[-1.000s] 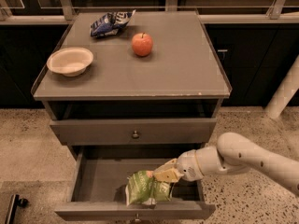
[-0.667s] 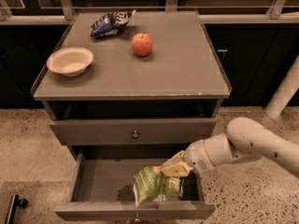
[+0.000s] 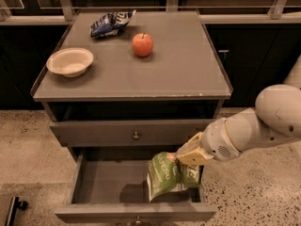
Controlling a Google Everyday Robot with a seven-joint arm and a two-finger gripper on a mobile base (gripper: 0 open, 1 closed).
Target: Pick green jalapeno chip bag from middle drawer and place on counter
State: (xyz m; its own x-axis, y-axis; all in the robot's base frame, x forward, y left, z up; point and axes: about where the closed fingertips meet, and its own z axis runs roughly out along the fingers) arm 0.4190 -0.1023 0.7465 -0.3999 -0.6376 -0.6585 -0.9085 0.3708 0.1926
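Note:
The green jalapeno chip bag [image 3: 167, 175] hangs from my gripper [image 3: 181, 157], clear of the floor of the open middle drawer [image 3: 108, 182], at its right side. The gripper is shut on the bag's top edge. My white arm [image 3: 263, 124] reaches in from the right. The grey counter [image 3: 178, 65] lies above, behind the closed upper drawer front [image 3: 134, 133].
On the counter stand a white bowl [image 3: 70, 61] at the left, a red apple [image 3: 142, 44] in the middle back, and a blue-and-white chip bag [image 3: 110, 23] at the back. The floor around is speckled stone. A dark object [image 3: 14, 208] sits at the lower left.
My gripper has risen and shifted right with the green bag, lifting it off the drawer floor. The arm has drawn upward toward the right.

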